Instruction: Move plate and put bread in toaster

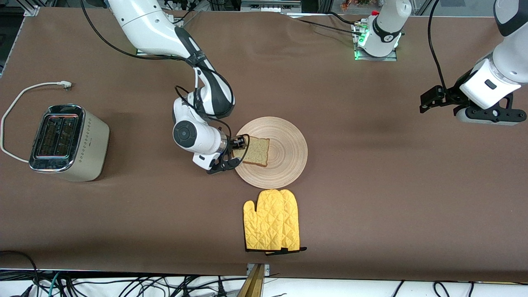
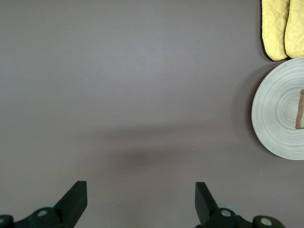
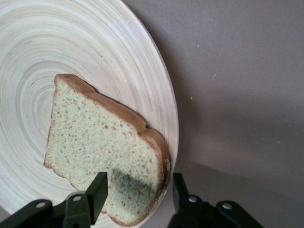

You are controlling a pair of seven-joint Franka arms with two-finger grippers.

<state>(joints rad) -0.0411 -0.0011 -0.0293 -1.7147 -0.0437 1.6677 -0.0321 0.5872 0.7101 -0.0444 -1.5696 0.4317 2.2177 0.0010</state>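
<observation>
Bread (image 1: 256,151) lies on the plate (image 1: 284,165), at the rim toward the right arm's end of the bench (image 1: 371,206); one edge appears raised off the wood. The plate sits near the middle of the bench, with a yellow mitt (image 1: 272,226) just beside it, nearer the front camera.

The right tool (image 1: 238,152) is at that rim of the plate, its fingers (image 3: 97,192) spread to either side of the crust corner of the slice. In the right wrist view the jaws straddle the bread with a gap on each side; they are released, not yet gripping.

The left tool (image 1: 429,101) hangs over bare bench toward the left arm's end, fingers (image 2: 76,199) wide apart, holding nothing; that arm waits.

The toaster (image 1: 68,142) stands well apart, toward the right arm's end, slots facing up and unoccupied.

Judgement: the step in hand is the grasp of the bread. The next move calls for closing gently on the crust edge, as the slice looks soft, then lifting clear and turning it edge-down to enter a slot.
</observation>
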